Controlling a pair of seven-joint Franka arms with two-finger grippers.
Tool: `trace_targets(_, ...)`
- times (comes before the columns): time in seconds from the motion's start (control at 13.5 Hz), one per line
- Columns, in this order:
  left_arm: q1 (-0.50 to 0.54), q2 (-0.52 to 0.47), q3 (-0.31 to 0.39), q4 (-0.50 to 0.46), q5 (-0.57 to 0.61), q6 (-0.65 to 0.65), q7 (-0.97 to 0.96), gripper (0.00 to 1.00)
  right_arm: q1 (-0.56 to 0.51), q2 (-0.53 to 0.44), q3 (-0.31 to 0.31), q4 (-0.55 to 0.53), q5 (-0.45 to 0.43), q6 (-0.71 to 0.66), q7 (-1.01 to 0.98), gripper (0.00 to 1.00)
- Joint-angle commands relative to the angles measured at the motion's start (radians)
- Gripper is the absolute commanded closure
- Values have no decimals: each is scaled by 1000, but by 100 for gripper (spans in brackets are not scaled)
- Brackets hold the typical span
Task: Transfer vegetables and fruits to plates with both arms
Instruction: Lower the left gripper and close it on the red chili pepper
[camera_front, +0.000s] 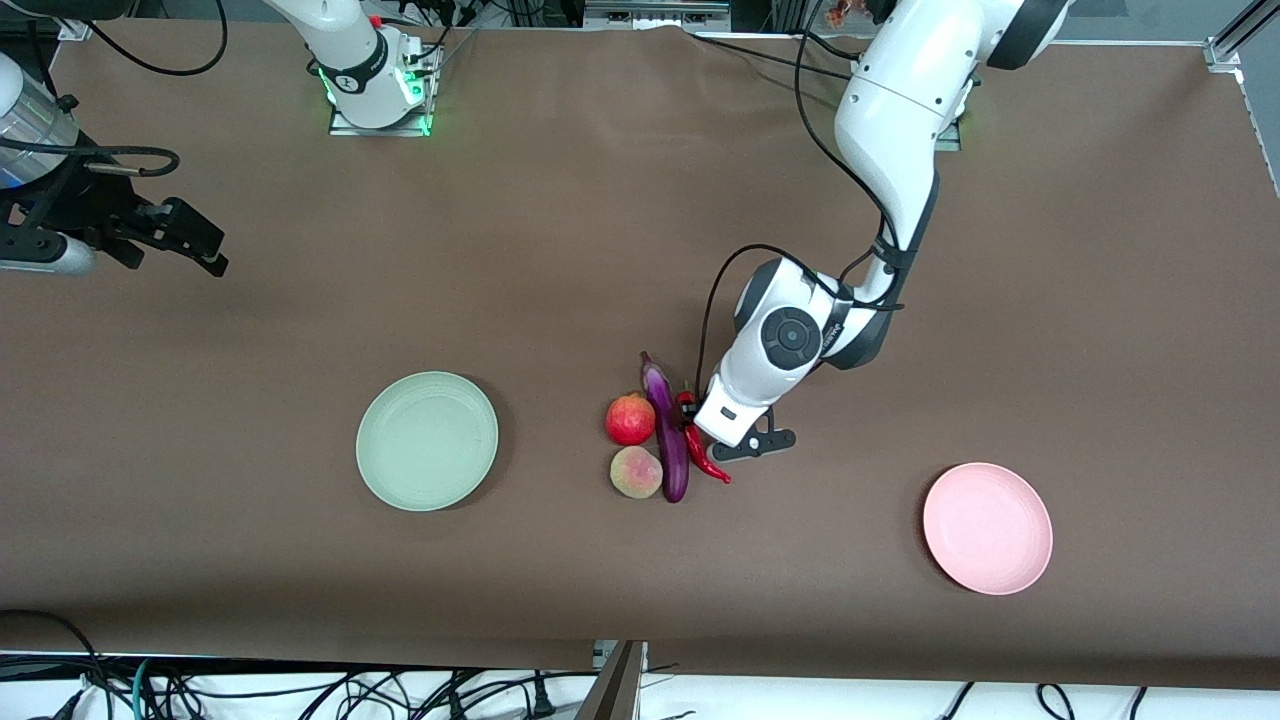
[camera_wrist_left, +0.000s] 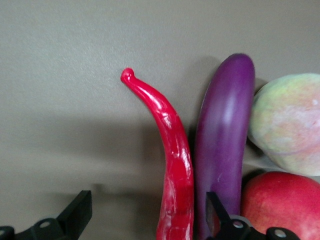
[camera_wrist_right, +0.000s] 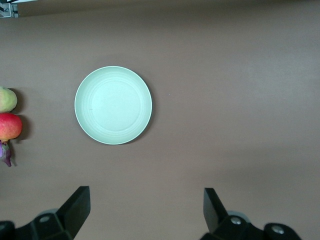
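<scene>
The purple eggplant (camera_front: 668, 432), red chili pepper (camera_front: 700, 446), pomegranate (camera_front: 630, 418) and peach (camera_front: 636, 471) lie together mid-table. My left gripper (camera_front: 712, 432) is low over the chili, open, its fingers straddling the chili (camera_wrist_left: 175, 170) with one finger against the eggplant (camera_wrist_left: 222, 135). The peach (camera_wrist_left: 287, 120) and pomegranate (camera_wrist_left: 282, 205) show beside it. My right gripper (camera_front: 190, 240) is open and empty, up at the right arm's end; it looks down on the pale green plate (camera_wrist_right: 113, 105). The green plate (camera_front: 427, 440) and pink plate (camera_front: 987, 527) are empty.
The brown table edge runs along the side nearest the front camera, with cables under it. The right wrist view also shows the peach (camera_wrist_right: 7, 99), pomegranate (camera_wrist_right: 10, 126) and the eggplant's stem end (camera_wrist_right: 6, 154) at its edge.
</scene>
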Motion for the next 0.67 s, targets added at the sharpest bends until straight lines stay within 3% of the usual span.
trace_targets(0.0, -28, 27, 21, 24, -1, 29, -3, 0, -7, 8, 5, 22, 3, -17, -19, 0)
trace_targets(0.59, -17, 27, 24, 24, 39, 34, -1, 0, -10, 8, 5, 22, 1, -10, -16, 0)
